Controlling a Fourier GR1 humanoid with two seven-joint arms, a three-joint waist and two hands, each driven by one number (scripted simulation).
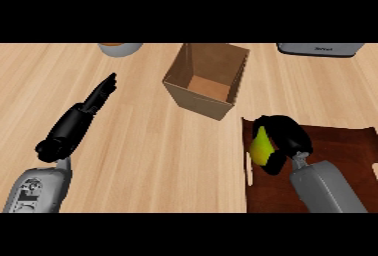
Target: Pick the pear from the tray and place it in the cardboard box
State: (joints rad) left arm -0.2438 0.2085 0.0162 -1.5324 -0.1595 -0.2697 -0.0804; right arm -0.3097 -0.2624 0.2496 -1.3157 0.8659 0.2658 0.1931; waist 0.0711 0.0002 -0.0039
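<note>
Over brown tray, yellow-green pear sits gripped.

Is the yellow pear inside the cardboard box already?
No, the pear is over the brown tray, with the right hand curled round it, and the cardboard box shows nothing inside.

One pear, yellow-green; one brown tray; one cardboard box, open at the top; two black hands, the left hand and the right hand; two grey forearms; one round vessel cut by the far edge; one grey appliance at the far right
</note>
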